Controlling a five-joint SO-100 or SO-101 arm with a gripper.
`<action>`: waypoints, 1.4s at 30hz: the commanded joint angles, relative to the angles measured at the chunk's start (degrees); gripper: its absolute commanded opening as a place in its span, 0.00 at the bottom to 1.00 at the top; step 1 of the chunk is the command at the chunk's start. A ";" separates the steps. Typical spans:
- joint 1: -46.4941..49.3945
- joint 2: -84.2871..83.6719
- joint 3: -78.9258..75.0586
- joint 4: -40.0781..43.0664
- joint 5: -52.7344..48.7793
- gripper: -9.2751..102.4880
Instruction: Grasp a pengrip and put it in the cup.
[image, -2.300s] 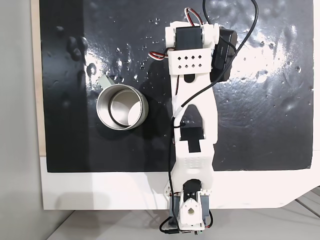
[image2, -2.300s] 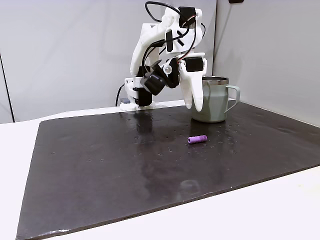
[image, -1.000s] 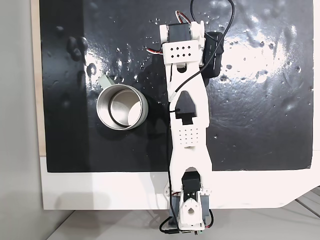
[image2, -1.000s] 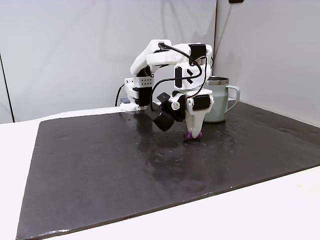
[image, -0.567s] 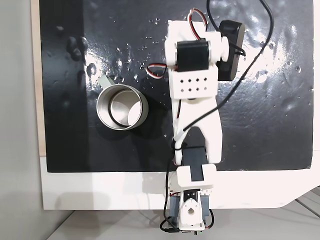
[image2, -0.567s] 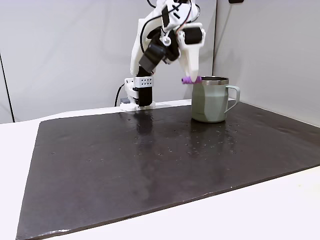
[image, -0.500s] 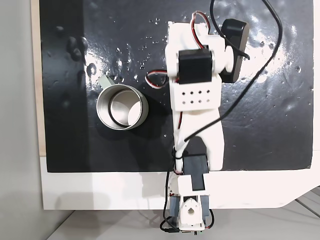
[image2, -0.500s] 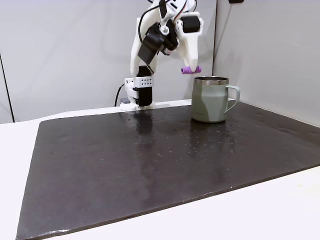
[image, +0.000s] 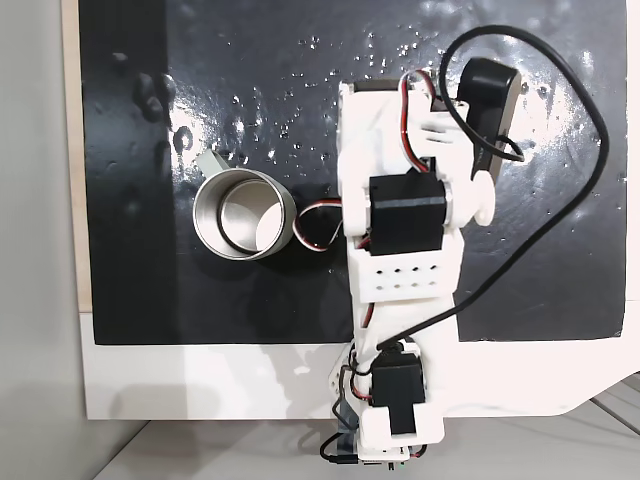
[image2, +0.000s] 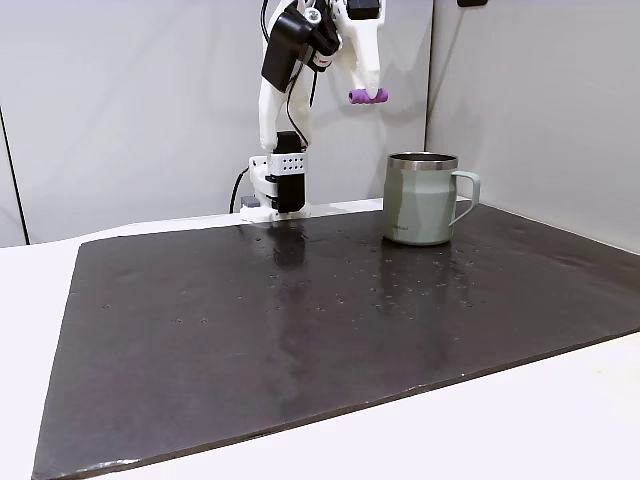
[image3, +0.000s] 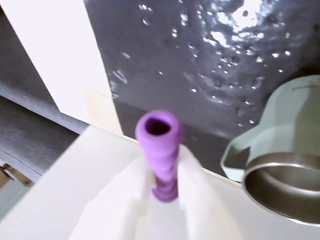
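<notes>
Black glossy mat covered the white table, plain grey walls behind. We saw the gripper up high, well above the cup and off to its left in the side fixed view. Its jaws were clamped on the pengrip, which lay crosswise between them, both ends sticking out.

Progress as we judged it: grasp done, lift done. Left to do: carry the pengrip over the cup mouth, lower, let go. Nothing was in the cup yet; the top-down fixed view showed its pale inside bare.

In the wrist view the pengrip was a small purple ribbed tube with a hollow open end facing the camera, pinched between the white fingers. It looked soft and rubbery, and much smaller than the cup. The cup sat below and right of it there: steel rim, pale green-grey body and handle, upright on the mat.
</notes>
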 joint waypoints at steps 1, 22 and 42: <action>-6.24 5.45 2.81 0.35 -1.76 0.08; -31.20 8.35 15.82 0.53 -8.26 0.09; -31.29 9.23 16.17 0.53 -8.35 0.34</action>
